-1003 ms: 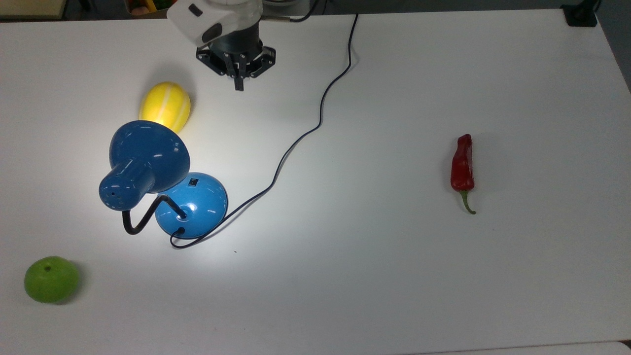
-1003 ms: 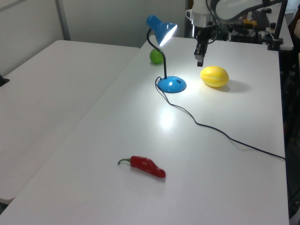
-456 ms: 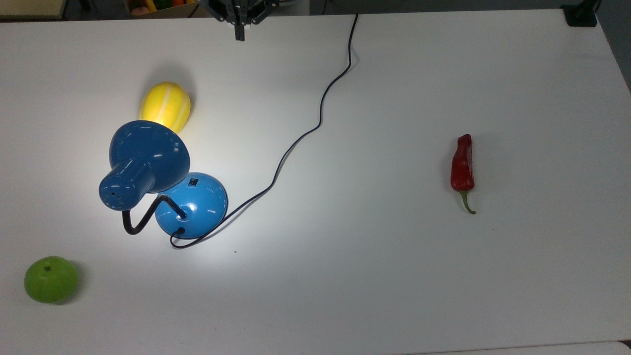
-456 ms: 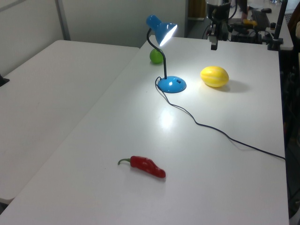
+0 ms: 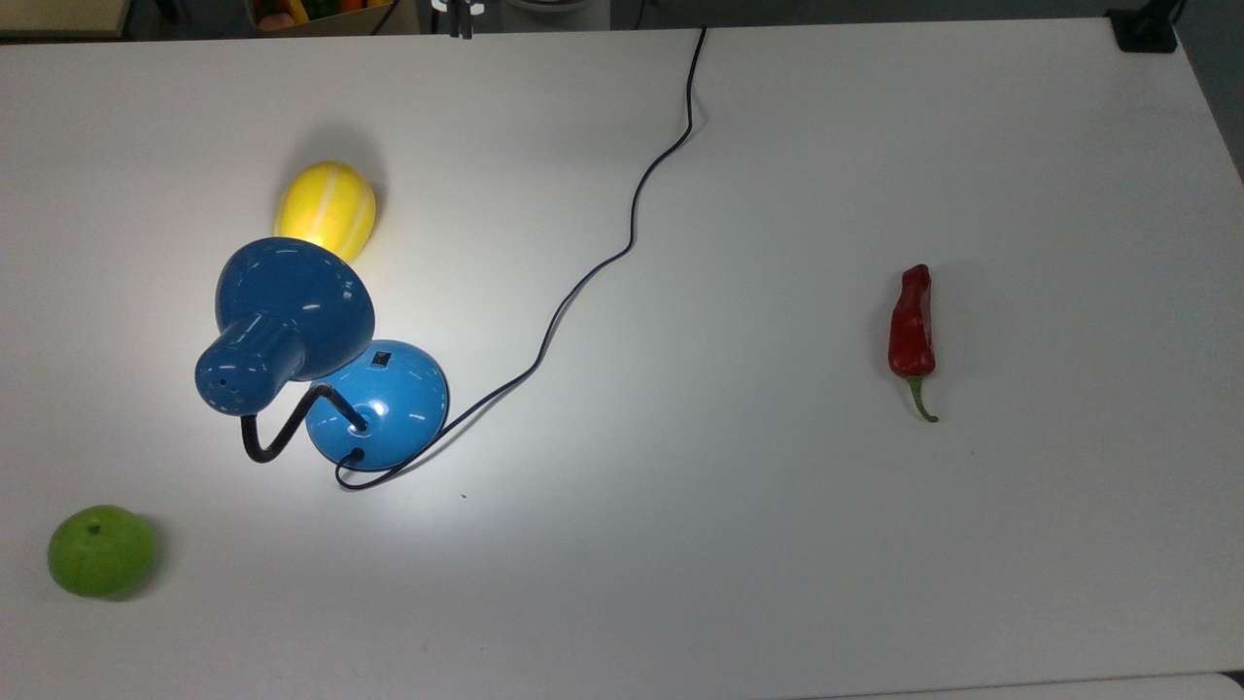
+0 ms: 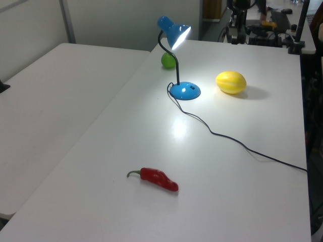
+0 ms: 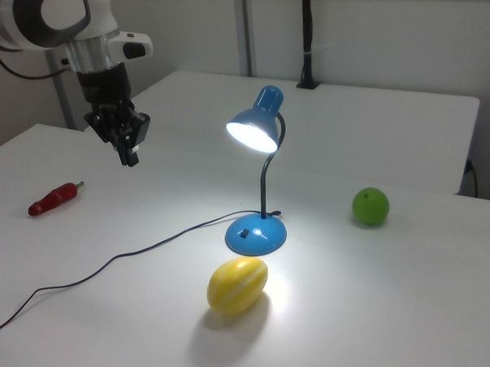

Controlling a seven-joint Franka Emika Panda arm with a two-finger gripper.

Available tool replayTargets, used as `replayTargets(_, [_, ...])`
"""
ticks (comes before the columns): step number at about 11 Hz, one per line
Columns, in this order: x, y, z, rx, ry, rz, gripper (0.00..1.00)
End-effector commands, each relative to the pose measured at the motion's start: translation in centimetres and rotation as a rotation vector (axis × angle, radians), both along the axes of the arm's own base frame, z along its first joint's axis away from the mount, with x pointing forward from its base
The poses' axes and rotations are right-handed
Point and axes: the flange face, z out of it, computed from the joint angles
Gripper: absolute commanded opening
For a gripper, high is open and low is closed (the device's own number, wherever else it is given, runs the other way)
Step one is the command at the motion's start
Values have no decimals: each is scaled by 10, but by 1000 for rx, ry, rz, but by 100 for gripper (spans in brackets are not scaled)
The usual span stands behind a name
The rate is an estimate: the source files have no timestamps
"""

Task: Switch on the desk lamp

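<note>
Pulled back and raised over the far edge of the table (image 5: 777,544), the pincer (image 7: 131,154) now hangs well apart from the desk lamp (image 5: 379,403), its fingers apparently pressed together on nothing; a second ago it hovered just beyond the yellow melon (image 5: 326,209). The lamp's shade (image 7: 253,127) glows and a bright pool lies on the white table around its blue base, so the job looks finished and the arm is leaving. The lamp stands between the melon and a green apple (image 5: 100,550), its cord (image 5: 622,243) trailing off toward the table's far edge. A red chili (image 5: 912,326) lies well away.
</note>
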Motion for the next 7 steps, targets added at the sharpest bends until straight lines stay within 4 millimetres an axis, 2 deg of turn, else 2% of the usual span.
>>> replayTargets(1, [-3, -1, 4, -10, 14, 9, 100])
replayTargets(7, [-6, -1, 4, -13, 35, -1, 100])
